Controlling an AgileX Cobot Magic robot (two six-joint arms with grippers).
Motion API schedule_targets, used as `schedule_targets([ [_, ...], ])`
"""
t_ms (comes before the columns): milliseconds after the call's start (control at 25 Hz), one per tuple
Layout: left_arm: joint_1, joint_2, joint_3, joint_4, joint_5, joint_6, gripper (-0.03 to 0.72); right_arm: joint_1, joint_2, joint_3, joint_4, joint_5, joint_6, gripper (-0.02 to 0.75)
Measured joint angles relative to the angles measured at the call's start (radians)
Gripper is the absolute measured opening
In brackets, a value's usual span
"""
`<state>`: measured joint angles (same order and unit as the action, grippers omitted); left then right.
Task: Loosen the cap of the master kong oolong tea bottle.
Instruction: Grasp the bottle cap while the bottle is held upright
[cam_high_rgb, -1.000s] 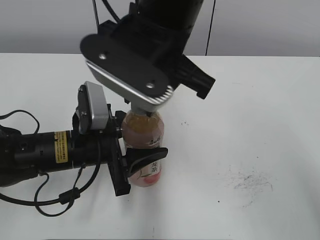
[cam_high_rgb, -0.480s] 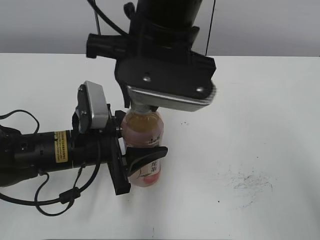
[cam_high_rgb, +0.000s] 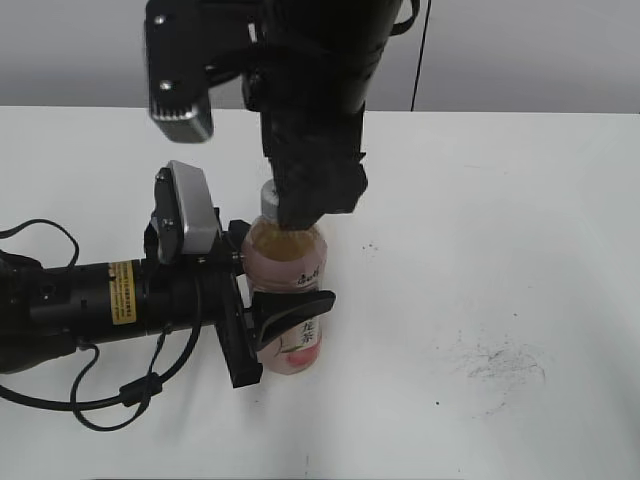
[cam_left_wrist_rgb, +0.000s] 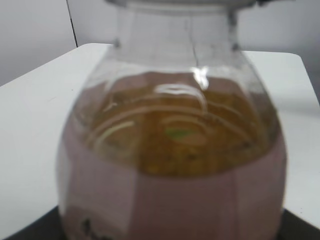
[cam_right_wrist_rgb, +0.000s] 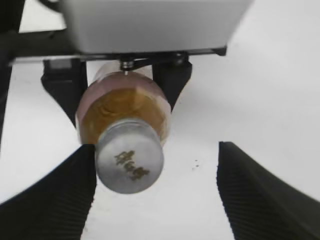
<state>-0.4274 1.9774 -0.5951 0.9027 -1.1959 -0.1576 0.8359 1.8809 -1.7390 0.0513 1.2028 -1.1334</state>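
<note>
Since half a second ago, my right arm's wrist has swung round: its silver camera plate, which hung just over the bottle, now sits up at 11 o'clock in the exterior view, and the right gripper (cam_right_wrist_rgb: 155, 192) has let go. Its fingers (cam_right_wrist_rgb: 45, 200) stand released to either side of the cap (cam_right_wrist_rgb: 129, 158), the left-hand one close by it, the other well apart. The left gripper (cam_high_rgb: 262, 335) has not moved and remains clenched round the master kong oolong tea bottle (cam_high_rgb: 287, 300), which stands upright on the white desk (cam_high_rgb: 500, 250), a little to 7 o'clock of the middle.

The pink-and-white label carries vertical black Chinese characters, which I can't read from here (too small and half hidden by a finger). The grey cap has a small dark mark on top, possibly printed characters. A yellow sticker (cam_high_rgb: 121, 292) on the left arm bears fine print, unreadable.

The bottle is clear plastic, with amber tea nearly up to its shoulder and a peach picture low on the label.
</note>
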Motion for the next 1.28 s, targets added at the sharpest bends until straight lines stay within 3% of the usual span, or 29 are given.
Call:
schedule_targets([
  [360,0.0,0.0,0.0,-0.002,0.001,-0.003,0.398,0.0,0.001,0.0,0.016,-0.029,0.713,0.55],
  [640,0.0,0.0,0.0,-0.002,0.001,-0.003,0.398,0.0,0.001,0.0,0.02,-0.012,1.161,0.503],
  [840,0.0,0.0,0.0,-0.002,0.001,-0.003,0.398,0.0,0.001,0.0,0.021,0.011,1.274,0.486],
  [1200,0.0,0.0,0.0,-0.003,0.001,-0.003,0.398,0.0,0.003,0.0,0.059,0.015,1.278,0.349],
  [1280,0.0,0.0,0.0,-0.004,0.001,-0.003,0.398,0.0,0.004,0.0,0.059,0.016,1.249,0.283],
])
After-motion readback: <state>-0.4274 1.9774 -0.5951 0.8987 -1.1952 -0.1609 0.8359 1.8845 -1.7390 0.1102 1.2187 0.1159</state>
